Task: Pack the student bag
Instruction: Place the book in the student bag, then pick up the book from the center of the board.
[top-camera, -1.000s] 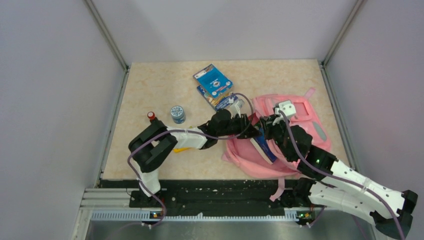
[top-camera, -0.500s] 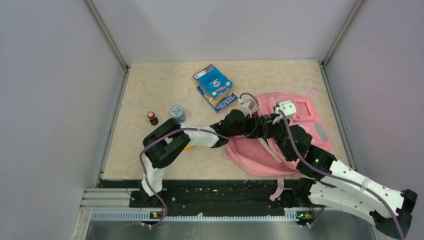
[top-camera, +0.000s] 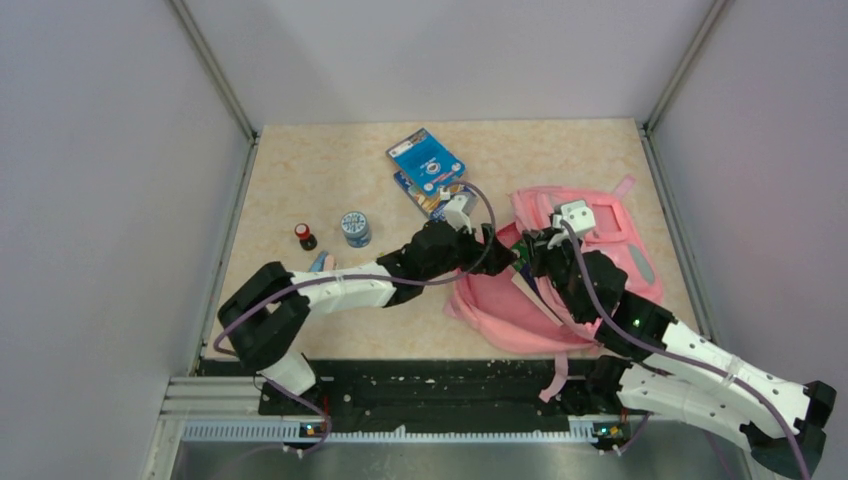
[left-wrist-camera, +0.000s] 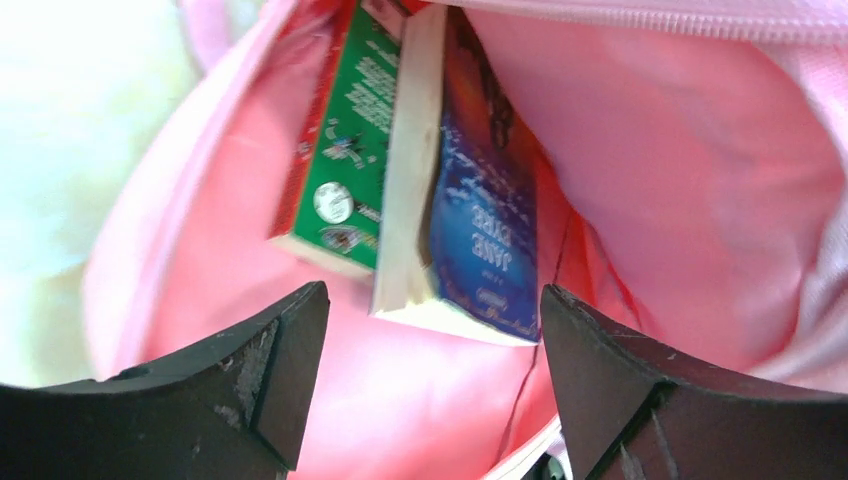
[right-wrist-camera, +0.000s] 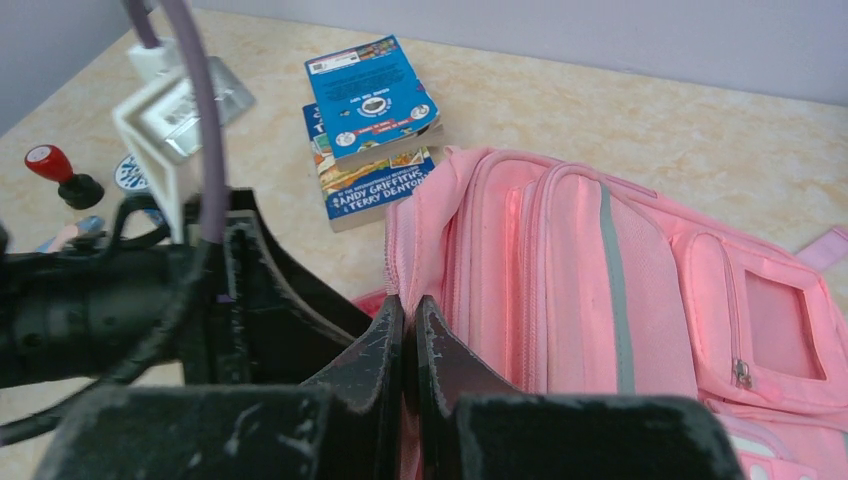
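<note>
The student bag (top-camera: 600, 225) lies on the right of the table (top-camera: 300, 180). The left gripper (left-wrist-camera: 432, 300), jaws spread, faces its opening (inside stand a blue book (left-wrist-camera: 485, 220) reading "JANE EYRE" and a green book (left-wrist-camera: 350, 170)). The right gripper (right-wrist-camera: 408, 320) pinches the bag's rim. On the table, a stacked book (right-wrist-camera: 375, 195) reads "ANDY GRIFFITHS & TERRY DENTON".

Beige marbled tabletop (top-camera: 300, 170) between plain grey walls (top-camera: 100, 200).
</note>
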